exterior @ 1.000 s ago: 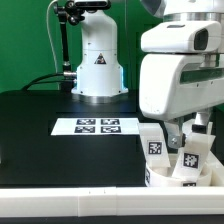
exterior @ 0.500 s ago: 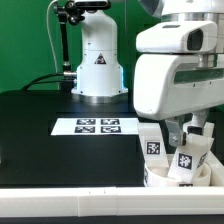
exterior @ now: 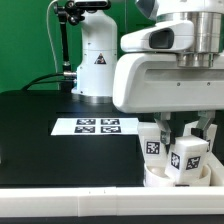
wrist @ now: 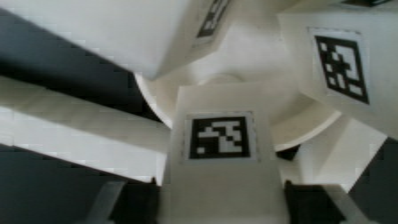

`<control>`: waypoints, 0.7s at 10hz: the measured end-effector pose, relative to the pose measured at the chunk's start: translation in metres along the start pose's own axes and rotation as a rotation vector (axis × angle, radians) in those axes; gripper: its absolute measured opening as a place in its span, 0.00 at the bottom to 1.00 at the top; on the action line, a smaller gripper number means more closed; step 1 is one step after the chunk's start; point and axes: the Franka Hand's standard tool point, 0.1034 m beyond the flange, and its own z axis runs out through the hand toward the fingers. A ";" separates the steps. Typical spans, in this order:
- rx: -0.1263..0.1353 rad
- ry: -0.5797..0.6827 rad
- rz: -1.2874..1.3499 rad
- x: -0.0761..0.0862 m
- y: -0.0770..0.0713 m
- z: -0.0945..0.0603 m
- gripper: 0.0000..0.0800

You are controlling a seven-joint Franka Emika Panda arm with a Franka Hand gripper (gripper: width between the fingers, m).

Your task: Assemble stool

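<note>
The black bench (exterior: 40, 130) carries the marker board (exterior: 96, 126); the round seat disc (exterior: 160, 180) lies near it, toward the white rail (exterior: 70, 190).

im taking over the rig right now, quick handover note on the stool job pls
Gripper: low over the seat disc, jaws either side of a tagged leg; a firm grip can't be confirmed.
Seat disc: on the black table at the exterior view's right, beside the white rail.
Legs: three stand upright at the disc.
Marker board: flat mid-table.
Done: legs brought to the disc. Left: whether they are seated can't be told; check that.
</note>
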 end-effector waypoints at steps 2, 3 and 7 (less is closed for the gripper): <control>0.012 0.027 0.283 0.002 0.004 0.000 0.42; 0.013 0.033 0.395 0.003 0.004 0.000 0.42; 0.010 0.051 0.758 0.004 0.007 0.000 0.42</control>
